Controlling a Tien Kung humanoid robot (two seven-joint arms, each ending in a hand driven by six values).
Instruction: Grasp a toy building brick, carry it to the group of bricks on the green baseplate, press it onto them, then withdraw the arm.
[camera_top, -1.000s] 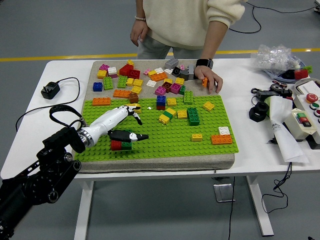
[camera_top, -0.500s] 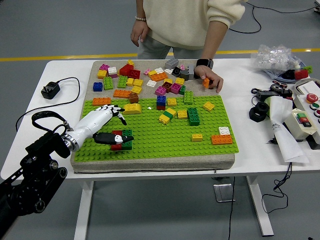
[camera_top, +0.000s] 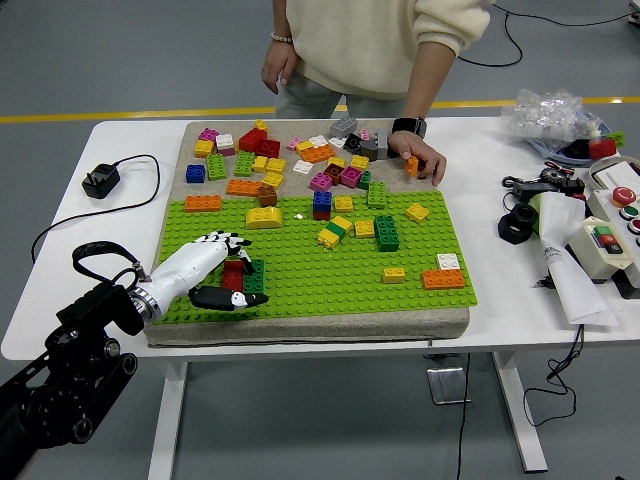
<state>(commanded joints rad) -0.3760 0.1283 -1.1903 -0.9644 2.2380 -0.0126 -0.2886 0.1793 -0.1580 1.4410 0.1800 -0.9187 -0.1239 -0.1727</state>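
The green baseplate (camera_top: 320, 290) lies on a grey mat across the table's middle. A yellow brick (camera_top: 264, 217) sits on its rear left part, just in front of a brown brick (camera_top: 267, 195). My left hand (camera_top: 245, 268) hovers low over the plate's front left corner, open and holding nothing. Its fingers (camera_top: 228, 242) and thumb (camera_top: 240, 298) straddle a small red and green brick group (camera_top: 246, 276) without gripping it. At the far side a person's hand (camera_top: 422, 158) rests on the mat, holding a small orange brick (camera_top: 411, 165).
Several loose bricks (camera_top: 300, 155) are piled on the mat behind the plate. More brick groups stand on the plate: blue-red (camera_top: 322, 203), dark green (camera_top: 387, 232), orange-white (camera_top: 443, 275). A charger (camera_top: 100, 180) lies at the left, a control box (camera_top: 612, 228) and black parts at the right.
My left hand has drawn back from the yellow brick toward the plate's front left corner, leaving that brick uncovered on the plate. The person's hand has barely moved.
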